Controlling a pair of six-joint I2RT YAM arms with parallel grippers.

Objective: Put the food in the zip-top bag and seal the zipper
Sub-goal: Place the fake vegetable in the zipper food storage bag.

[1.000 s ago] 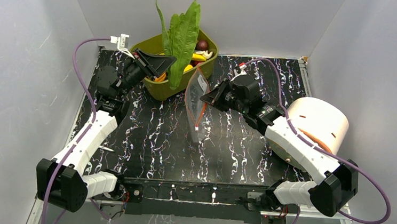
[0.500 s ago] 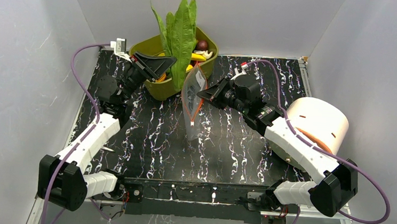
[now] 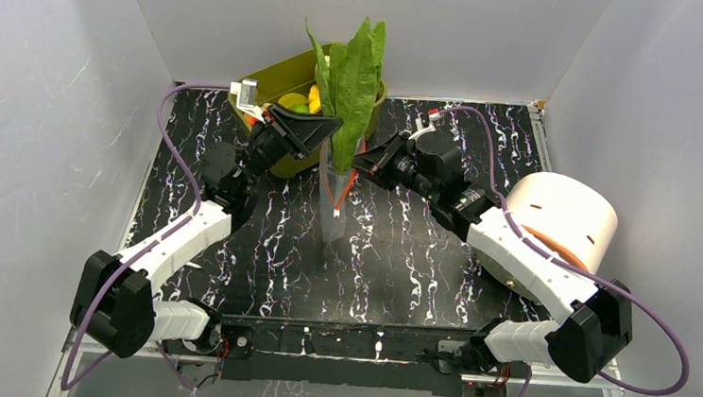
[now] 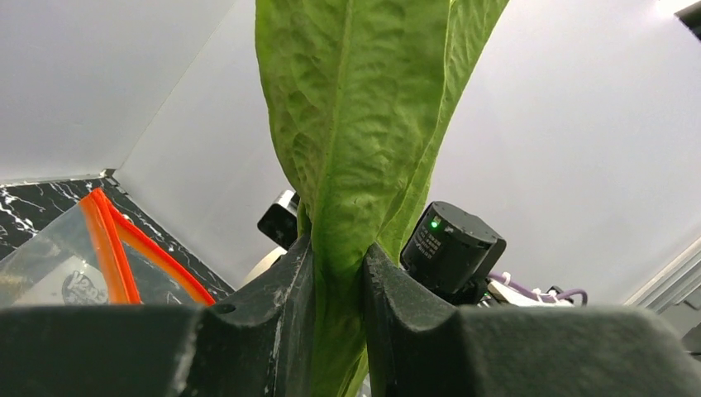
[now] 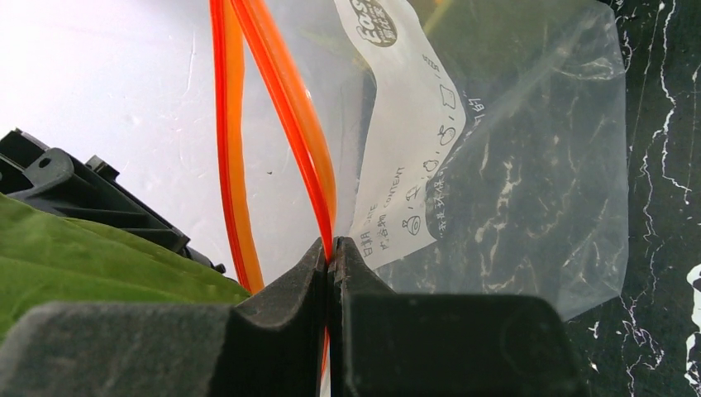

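Observation:
A long green leaf (image 3: 355, 76) stands upright, its stem pinched in my left gripper (image 3: 329, 132), which is shut on it right above the mouth of the zip-top bag (image 3: 333, 208). In the left wrist view the leaf (image 4: 347, 124) rises between the jaws of that gripper (image 4: 339, 265), with the red-orange zipper (image 4: 112, 240) just to the left. My right gripper (image 5: 331, 248) is shut on one side of the zipper (image 5: 289, 99), holding the clear bag (image 5: 512, 190) hanging with its mouth parted. More food, yellow (image 3: 313, 96) and green pieces, lies in the tub.
The olive-green tub (image 3: 277, 74) stands at the back, behind my left gripper. A white cylinder (image 3: 564, 220) sits at the right edge beside the right arm. Grey walls close in on three sides of the black marbled table (image 3: 400, 259).
My left arm has carried the leaf rightward from over the tub to over the bag's mouth. The right gripper shifted the bag slightly left and back.

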